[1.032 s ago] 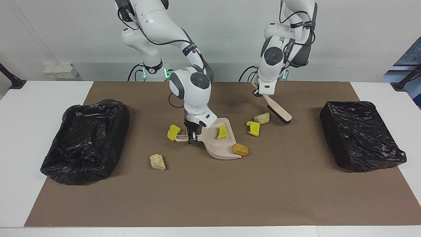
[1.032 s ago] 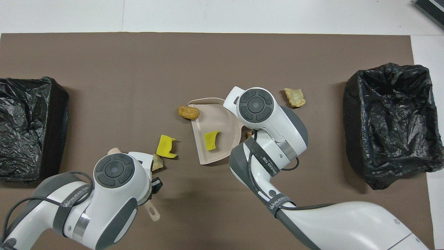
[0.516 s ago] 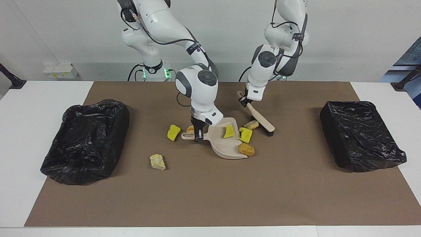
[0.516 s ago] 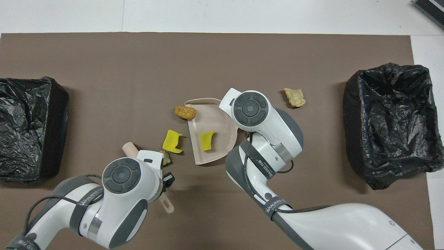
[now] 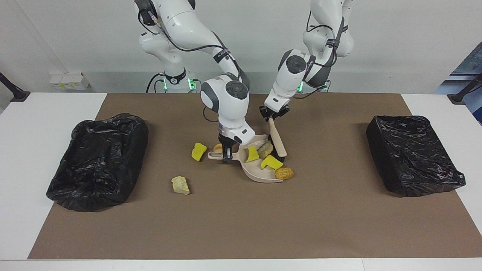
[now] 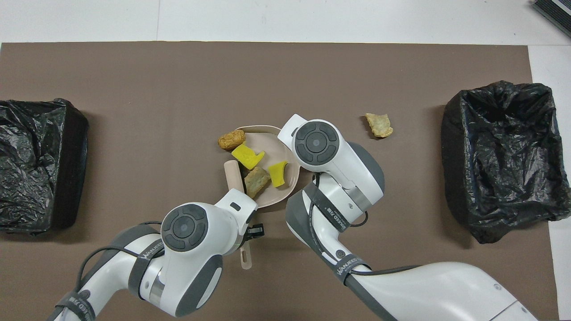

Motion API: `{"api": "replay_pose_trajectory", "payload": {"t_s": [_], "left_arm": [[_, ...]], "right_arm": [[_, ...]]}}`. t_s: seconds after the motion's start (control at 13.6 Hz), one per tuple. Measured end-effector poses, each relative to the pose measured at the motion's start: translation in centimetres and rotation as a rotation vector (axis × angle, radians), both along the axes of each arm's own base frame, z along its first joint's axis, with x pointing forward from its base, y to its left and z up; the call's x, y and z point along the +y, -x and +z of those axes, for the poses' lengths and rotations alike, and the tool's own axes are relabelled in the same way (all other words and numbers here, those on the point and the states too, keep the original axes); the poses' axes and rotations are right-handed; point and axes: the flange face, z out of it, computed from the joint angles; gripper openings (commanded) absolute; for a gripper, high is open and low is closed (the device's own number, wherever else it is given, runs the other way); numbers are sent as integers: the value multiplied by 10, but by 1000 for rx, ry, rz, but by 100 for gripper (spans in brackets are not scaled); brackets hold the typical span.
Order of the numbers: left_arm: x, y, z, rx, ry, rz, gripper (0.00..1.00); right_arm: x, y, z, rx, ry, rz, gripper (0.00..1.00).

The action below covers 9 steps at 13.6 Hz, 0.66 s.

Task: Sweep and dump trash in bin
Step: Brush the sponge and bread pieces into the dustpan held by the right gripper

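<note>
My right gripper is shut on the handle of the beige dustpan, which lies on the mat. In the pan lie two yellow sponge pieces and a tan lump; the overhead view shows them too. A golden-brown lump touches the pan's mouth. My left gripper is shut on the beige brush, whose head stands at the pan's mouth. On the mat lie a yellow sponge, a small lump by the handle and a pale lump.
Two black-bagged bins stand on the brown mat: one toward the right arm's end, one toward the left arm's end. The pale lump lies between the dustpan and the right arm's bin.
My left gripper swept the brush toward the dustpan, pushing a yellow sponge and the tan lump into it. The golden-brown lump shifted slightly. The dustpan has barely moved in the last half second.
</note>
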Motion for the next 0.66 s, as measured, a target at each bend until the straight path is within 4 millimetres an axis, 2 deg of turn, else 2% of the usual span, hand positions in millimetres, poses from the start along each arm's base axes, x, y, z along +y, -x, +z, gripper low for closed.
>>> {"api": "replay_pose_trajectory", "payload": {"t_s": [0.37, 0.52, 0.66], "left_arm": [[-35, 12, 14, -20, 23, -98, 0], [-32, 10, 27, 10, 13, -103, 0], [-14, 1, 43, 46, -2, -82, 0]], "right_arm": [[-3, -1, -3, 7, -3, -10, 0], [-6, -2, -4, 15, -7, -21, 0], [-9, -4, -4, 18, -8, -29, 0]]}}
